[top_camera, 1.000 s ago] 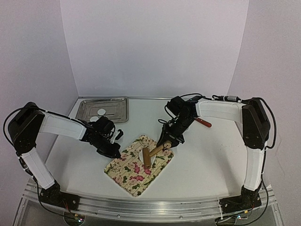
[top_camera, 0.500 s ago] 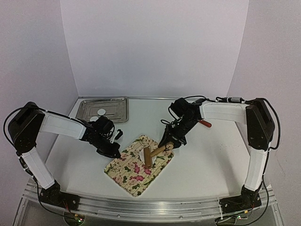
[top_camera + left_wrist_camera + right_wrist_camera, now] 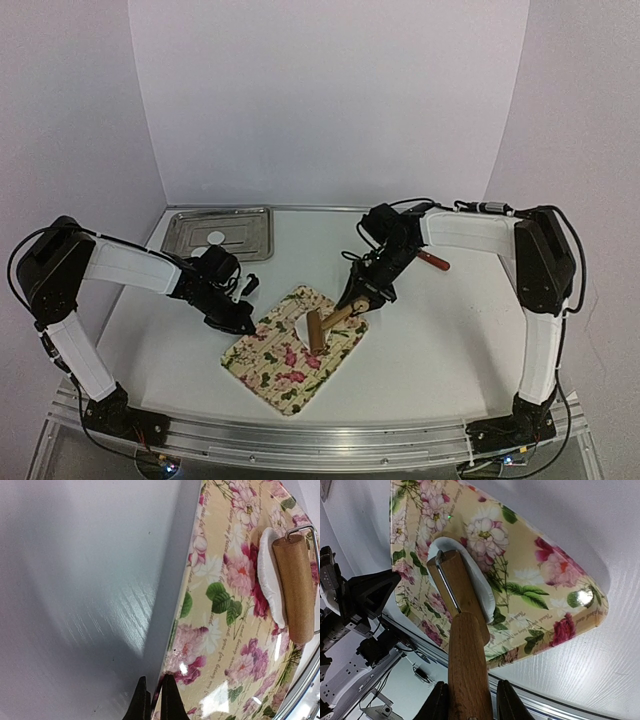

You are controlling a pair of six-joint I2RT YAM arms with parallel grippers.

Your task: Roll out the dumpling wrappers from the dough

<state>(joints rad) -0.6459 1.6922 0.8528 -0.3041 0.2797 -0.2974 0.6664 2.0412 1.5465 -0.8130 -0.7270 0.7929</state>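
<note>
The right end effector (image 3: 470, 702) grips the roller (image 3: 451, 577) on the dumpling wrapper (image 3: 484, 594), at 1 o'clock on the mat (image 3: 285, 365); the closed left end effector (image 3: 152, 700) pins its 10 o'clock edge. Roll lightly, evenly.

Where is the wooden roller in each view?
Top external: wooden roller centre, on the floral mat.
Left wrist: wooden roller upper right, over the dumpling wrapper.
Right wrist: wooden roller centre, handle in the right gripper at bottom.
Shared landmark: the floral mat.
</note>
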